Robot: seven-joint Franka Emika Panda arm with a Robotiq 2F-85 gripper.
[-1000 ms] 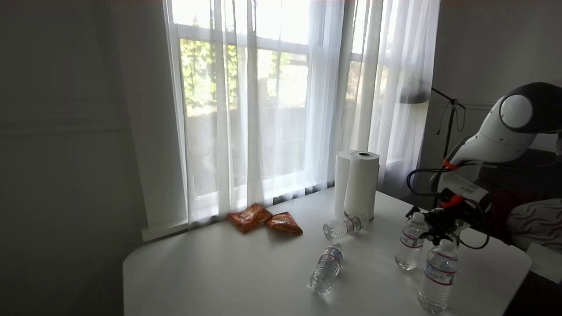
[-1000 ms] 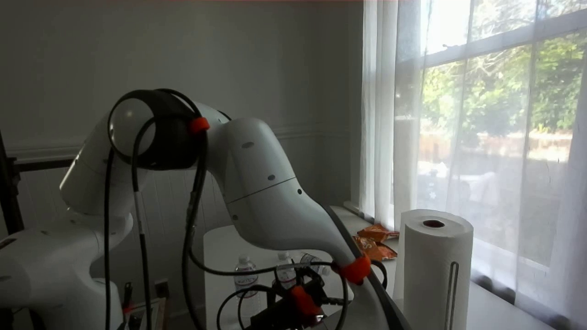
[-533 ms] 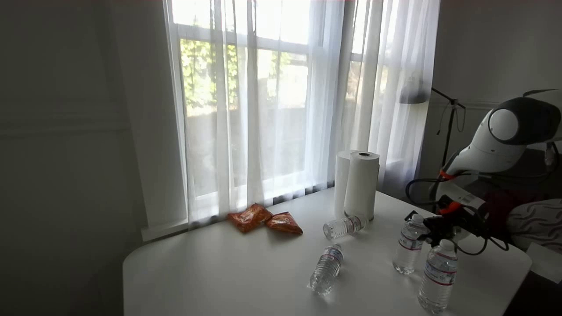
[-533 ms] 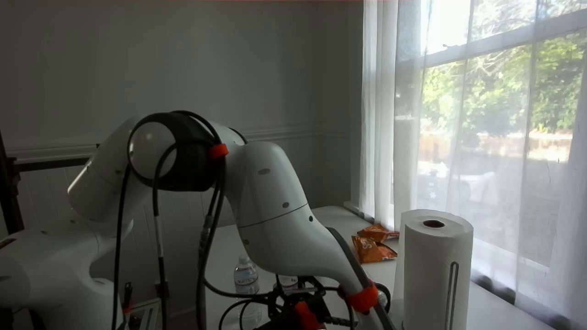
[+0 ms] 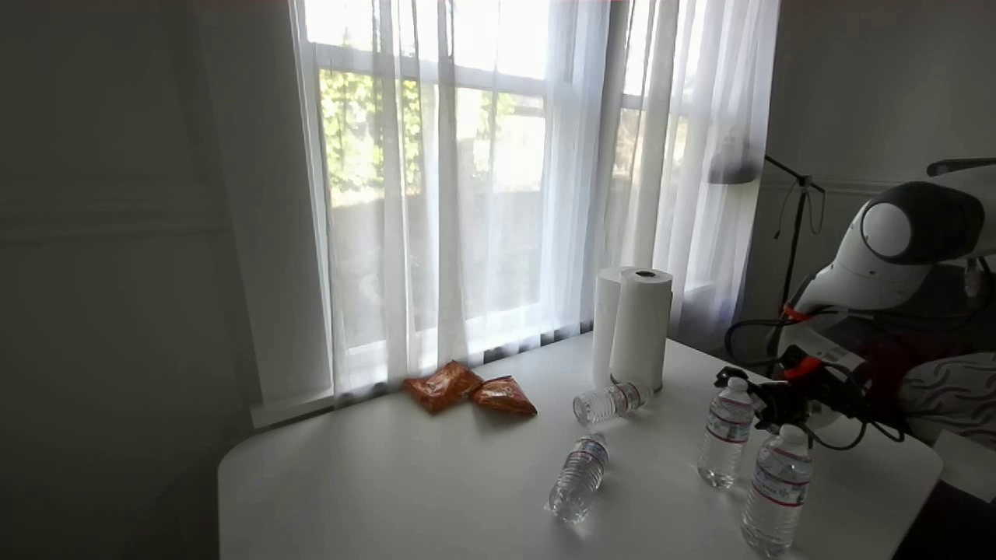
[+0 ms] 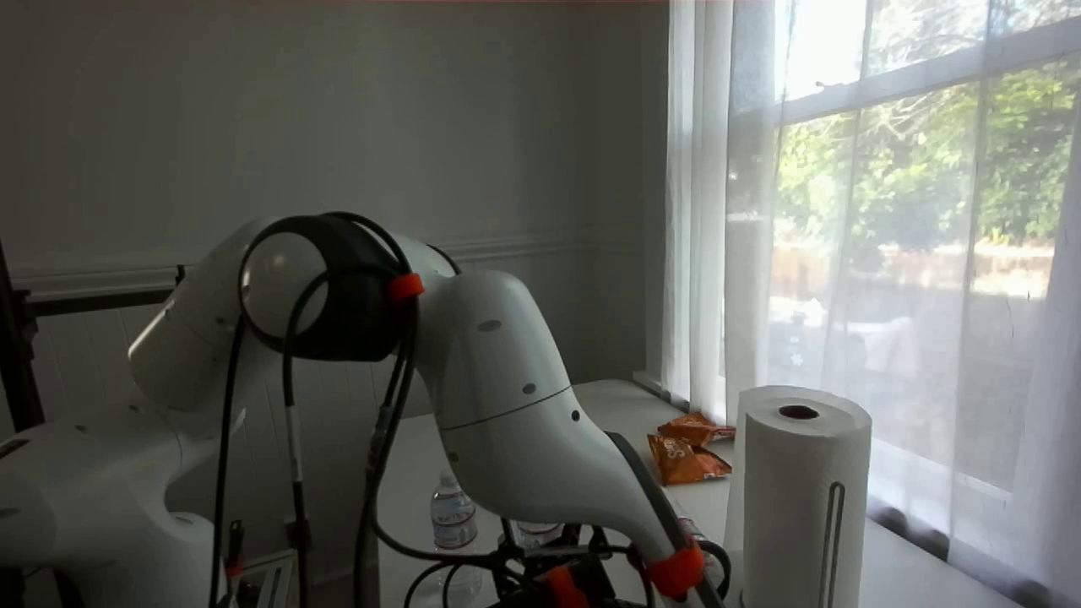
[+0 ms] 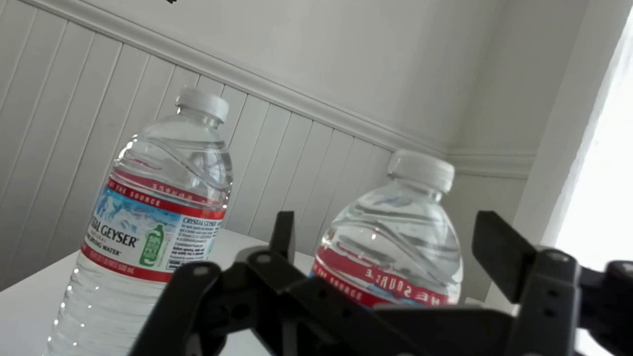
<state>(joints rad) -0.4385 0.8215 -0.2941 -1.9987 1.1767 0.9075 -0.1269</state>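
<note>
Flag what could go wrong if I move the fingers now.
The open fingers flank an upright water bottle, so a sideways move might tip it. The Crystal Geyser bottle standing close by could be knocked over too. A lying water bottle on the table could roll if bumped.

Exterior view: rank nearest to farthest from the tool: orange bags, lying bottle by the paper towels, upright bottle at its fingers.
1. Upright bottle, at the tool, framed by its fingers in the wrist view.
2. Lying bottle, beside the paper towels.
3. Orange bags, farthest, by the curtain.
</note>
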